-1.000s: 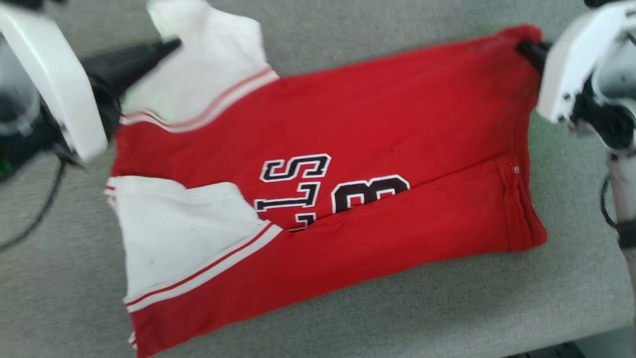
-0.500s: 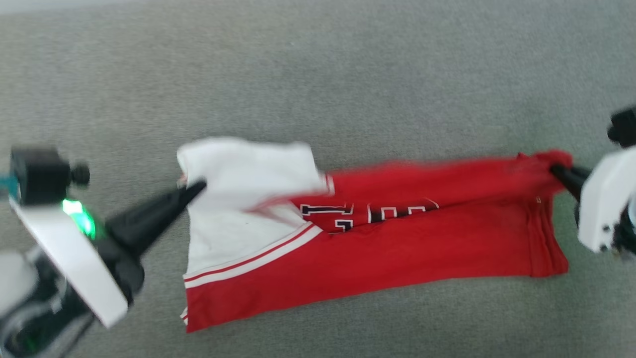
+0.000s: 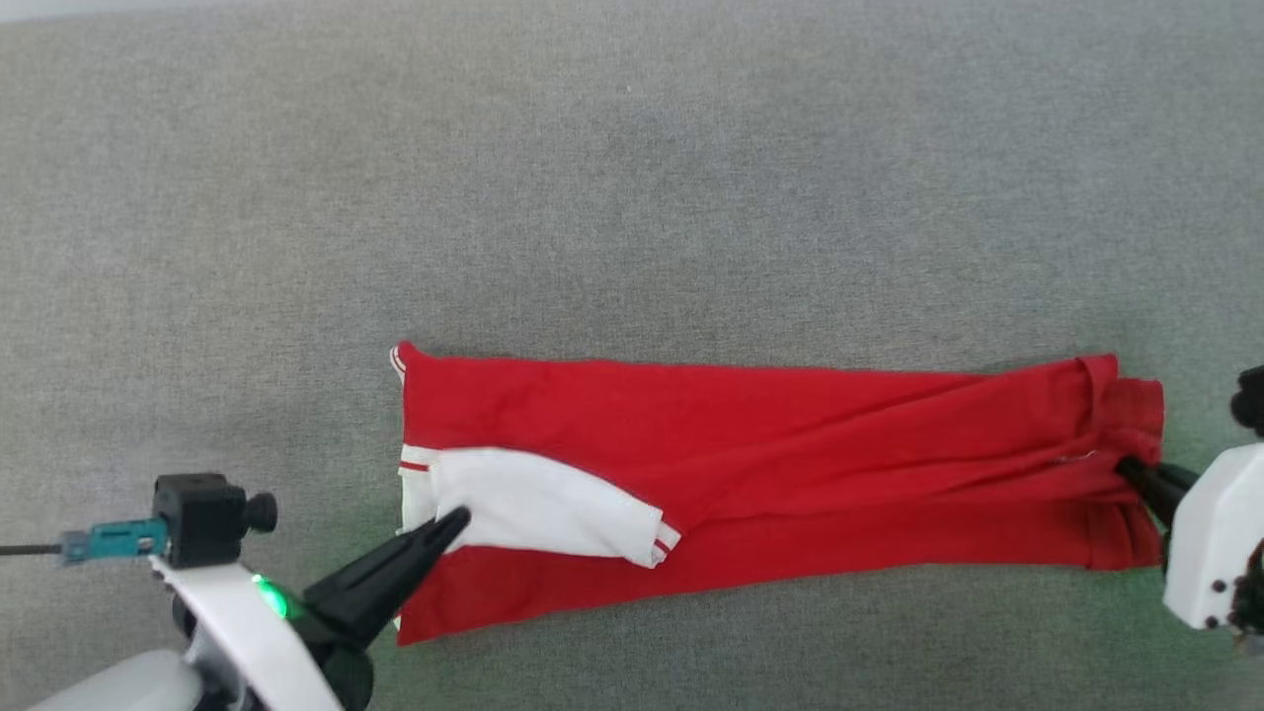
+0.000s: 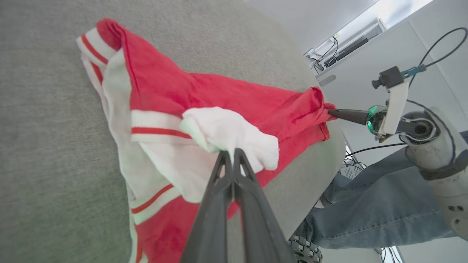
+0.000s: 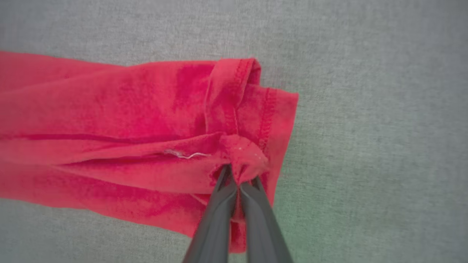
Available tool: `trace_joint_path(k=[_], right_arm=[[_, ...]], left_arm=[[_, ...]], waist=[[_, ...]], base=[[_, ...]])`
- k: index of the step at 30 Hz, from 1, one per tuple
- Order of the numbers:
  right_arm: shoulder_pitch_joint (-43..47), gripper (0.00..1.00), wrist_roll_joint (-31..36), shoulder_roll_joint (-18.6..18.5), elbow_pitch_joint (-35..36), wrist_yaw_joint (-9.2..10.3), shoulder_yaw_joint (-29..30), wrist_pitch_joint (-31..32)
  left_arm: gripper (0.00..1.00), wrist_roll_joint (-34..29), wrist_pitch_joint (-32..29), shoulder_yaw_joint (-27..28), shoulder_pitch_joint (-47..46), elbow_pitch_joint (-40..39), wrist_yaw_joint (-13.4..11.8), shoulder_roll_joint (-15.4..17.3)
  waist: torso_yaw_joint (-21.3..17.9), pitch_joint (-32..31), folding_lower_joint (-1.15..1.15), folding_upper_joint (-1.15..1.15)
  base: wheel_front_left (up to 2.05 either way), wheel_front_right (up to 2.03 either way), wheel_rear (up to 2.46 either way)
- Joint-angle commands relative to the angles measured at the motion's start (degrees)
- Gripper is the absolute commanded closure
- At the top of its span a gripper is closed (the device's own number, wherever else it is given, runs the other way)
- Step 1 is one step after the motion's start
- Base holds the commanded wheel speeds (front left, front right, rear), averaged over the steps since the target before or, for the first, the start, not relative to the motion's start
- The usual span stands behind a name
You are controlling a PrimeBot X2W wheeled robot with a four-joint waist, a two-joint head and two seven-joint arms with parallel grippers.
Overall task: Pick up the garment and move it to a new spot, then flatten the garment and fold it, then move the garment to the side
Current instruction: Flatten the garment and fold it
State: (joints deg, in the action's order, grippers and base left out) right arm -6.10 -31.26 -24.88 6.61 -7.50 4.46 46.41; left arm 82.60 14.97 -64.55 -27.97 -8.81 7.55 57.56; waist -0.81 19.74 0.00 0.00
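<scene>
No text, number, brand or sign can be read in any view; the folded T-shirt (image 3: pixel 770 444) presents plain red and white fabric with striped trim.

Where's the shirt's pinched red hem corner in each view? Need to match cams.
Head view: garment hem corner at far right, just below mid-height.
Left wrist view: hem corner right of centre, above the middle.
Right wrist view: hem corner at centre, bunched at the fingertips.
Shared landmark: right pincer, shut on that corner.
</scene>
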Motion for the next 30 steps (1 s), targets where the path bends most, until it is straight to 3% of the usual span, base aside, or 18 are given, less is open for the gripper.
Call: trace_joint_path(k=[1, 3, 9, 10, 12, 13, 14, 16, 17, 20, 25, 30], right_arm=[[0.2, 1.00, 0.5, 0.5, -1.0, 0.03, -0.3, -0.7], [-1.0, 1.00, 0.5, 1.8, -2.8, 0.03, -0.7, -2.1], [-4.0, 1.00, 1.3, 3.1, -7.5, 0.03, -3.3, -5.4], [-4.3, 0.89, 1.4, 3.0, -7.7, 0.03, -3.5, -5.9], [-4.6, 0.52, 1.2, 2.5, -7.7, 0.03, -3.8, -6.8], [-4.6, 0.05, 1.1, 2.2, -7.4, 0.03, -3.5, -6.9], [-4.4, 0.00, 0.8, 1.9, -7.1, 0.03, -3.1, -7.1], [-3.6, 0.00, 0.3, 1.3, -6.3, 0.03, -2.2, -6.6], [-3.1, 0.00, 0.2, 1.0, -5.8, 0.03, -1.4, -6.2], [-1.5, 0.00, -0.2, 0.2, -5.0, 0.03, 1.5, -4.6], [0.5, 0.00, -1.7, 1.2, -7.0, 0.03, 5.7, -1.1], [-0.3, 0.00, -2.2, 2.4, -10.9, 0.03, 6.7, 0.0]], left_arm=[[1.00, 0.2, 0.3, 1.1, 0.7, 1.1, -0.1, -0.8], [1.00, 0.4, 0.2, 2.5, 1.6, 3.3, -0.1, -3.1], [1.00, -3.2, 0.3, 3.3, 2.3, 8.4, -0.1, -6.1], [1.00, -3.5, 0.3, 3.4, 2.4, 8.6, -0.1, -6.3], [1.00, -3.9, 0.3, 4.6, 2.8, 8.8, -0.1, -6.8], [0.77, -4.3, 0.3, 5.3, 3.2, 8.8, -0.1, -6.9], [0.71, -4.7, 0.3, 6.1, 3.7, 8.8, -0.1, -7.1], [0.52, -6.3, 0.3, 8.1, 5.0, 9.1, -0.1, -7.3], [0.33, -7.2, 0.3, 9.2, 5.8, 9.3, -0.1, -7.6], [0.01, -10.4, 0.3, 14.3, 8.5, 11.5, -0.1, -8.7], [0.00, -16.9, 0.3, 22.1, 13.4, 15.1, -0.1, -15.4], [0.00, -20.9, 0.3, 26.6, 16.8, 16.6, -0.1, -20.7]], waist=[[0.2, 0.4, 0.00, 0.00], [0.2, 0.8, 0.00, 0.00], [-0.2, 1.4, 0.00, 0.00], [-0.3, 1.3, 0.00, 0.00], [-0.3, 1.1, 0.00, 0.00], [-0.3, 0.8, 0.00, 0.00], [-0.2, 0.5, 0.00, 0.00], [0.1, -0.2, 0.00, 0.00], [0.2, -0.6, 0.00, 0.00], [1.2, -1.5, 0.00, 0.00], [3.3, -3.2, 0.00, 0.00], [5.1, -4.4, 0.00, 0.00]], base=[[0.00, 0.00, 0.00], [0.00, 0.00, 0.00], [0.00, 0.00, 0.00], [0.00, 0.00, 0.00], [0.00, 0.00, 0.00], [0.00, 0.00, 0.00], [0.00, 0.00, 0.00], [0.00, 0.00, 0.00], [0.00, 0.00, 0.00], [0.00, 0.00, 0.00], [0.00, 0.00, 0.00], [0.00, 0.00, 0.00]])
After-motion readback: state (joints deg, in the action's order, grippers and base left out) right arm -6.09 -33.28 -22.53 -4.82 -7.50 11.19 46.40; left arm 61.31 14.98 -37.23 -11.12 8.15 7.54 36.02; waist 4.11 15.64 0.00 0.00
